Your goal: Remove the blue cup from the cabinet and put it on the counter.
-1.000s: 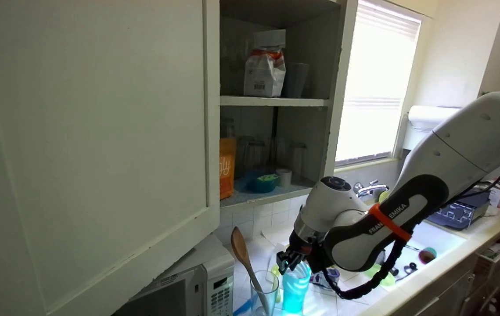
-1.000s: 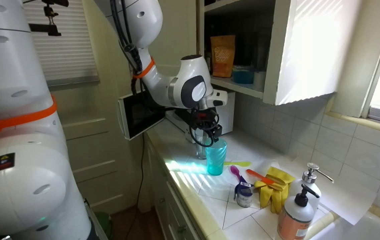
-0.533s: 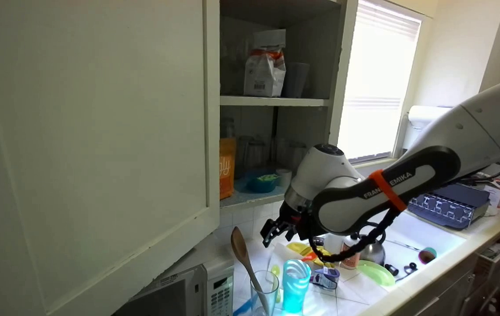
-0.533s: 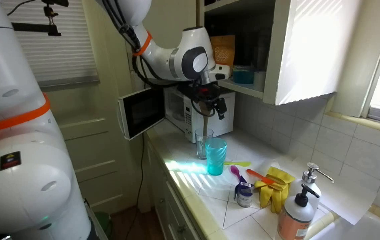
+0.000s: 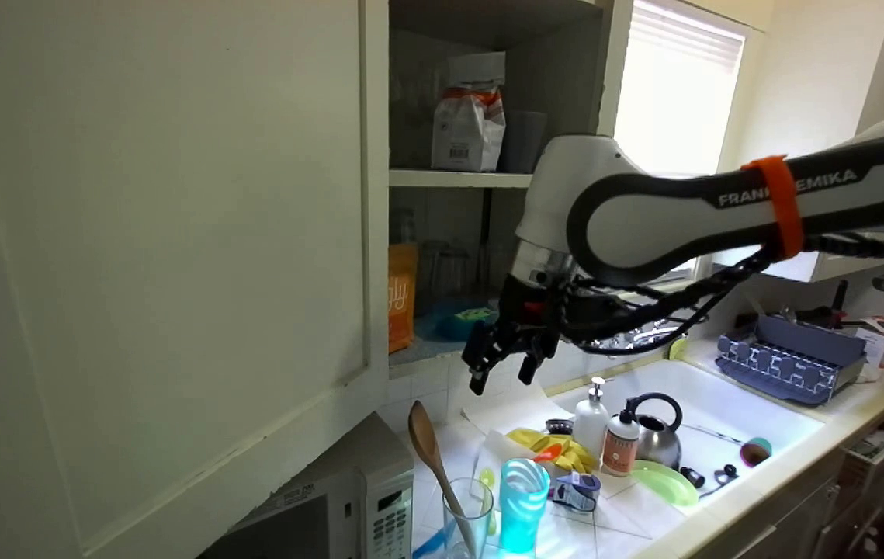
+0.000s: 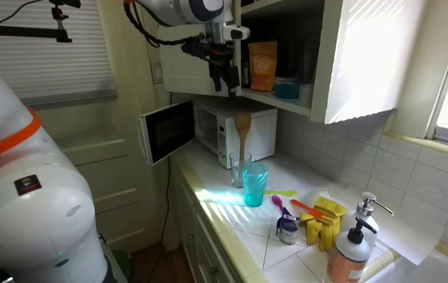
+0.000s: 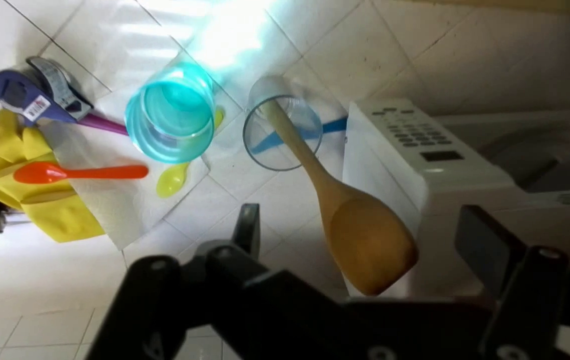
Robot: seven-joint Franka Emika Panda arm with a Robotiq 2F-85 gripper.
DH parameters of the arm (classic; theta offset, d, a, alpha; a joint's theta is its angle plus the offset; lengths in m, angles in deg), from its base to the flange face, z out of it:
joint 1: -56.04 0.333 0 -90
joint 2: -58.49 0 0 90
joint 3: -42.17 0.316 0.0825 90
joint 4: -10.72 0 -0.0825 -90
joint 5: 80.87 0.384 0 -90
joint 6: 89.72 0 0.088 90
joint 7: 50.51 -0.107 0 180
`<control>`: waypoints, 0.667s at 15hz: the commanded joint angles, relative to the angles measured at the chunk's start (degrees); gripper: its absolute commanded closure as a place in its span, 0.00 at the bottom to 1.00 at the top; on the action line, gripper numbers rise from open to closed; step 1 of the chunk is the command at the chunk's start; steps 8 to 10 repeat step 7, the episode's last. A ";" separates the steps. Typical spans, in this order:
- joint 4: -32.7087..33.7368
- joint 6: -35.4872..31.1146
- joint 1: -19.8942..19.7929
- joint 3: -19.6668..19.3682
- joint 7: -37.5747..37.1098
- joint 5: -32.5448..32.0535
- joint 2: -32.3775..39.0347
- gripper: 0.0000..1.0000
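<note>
The blue cup (image 6: 254, 185) stands upright on the white tiled counter (image 6: 247, 224), beside a clear glass; it shows in both exterior views and, from above, as a turquoise cup (image 7: 169, 117) in the wrist view. High above it, near the lower shelf of the cabinet (image 5: 480, 181), hangs my gripper (image 5: 502, 380). Its jaws are wide apart in the wrist view, and nothing is held between them. The cabinet's large door (image 5: 178, 233) stands open.
A wooden spoon (image 7: 365, 235) rises from the clear glass (image 6: 236, 173) below the gripper. The microwave (image 6: 261, 133) has its door open. Utensils, yellow gloves (image 6: 326, 220) and soap bottles (image 6: 349, 255) lie toward the sink. An orange bag (image 6: 262, 67) and blue dish (image 6: 286, 89) sit inside the cabinet.
My gripper has gone up, away from the blue cup's rim to about the lower cabinet shelf, and its jaws have spread. The cup has stayed in its place.
</note>
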State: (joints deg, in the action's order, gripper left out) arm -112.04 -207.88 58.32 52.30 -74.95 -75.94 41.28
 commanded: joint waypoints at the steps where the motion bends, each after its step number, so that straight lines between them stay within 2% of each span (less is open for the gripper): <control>1: 4.31 12.11 1.84 -1.19 2.14 3.53 -1.84 0.00; 2: 4.74 13.56 2.49 -1.94 4.33 5.89 -2.35 0.00; 3: 3.85 10.04 1.30 -0.42 0.94 2.26 -1.86 0.00; 5: 4.65 11.97 1.70 -0.80 2.28 3.88 -2.32 0.00; 10: 4.66 12.04 1.75 -1.06 2.92 4.27 -2.26 0.00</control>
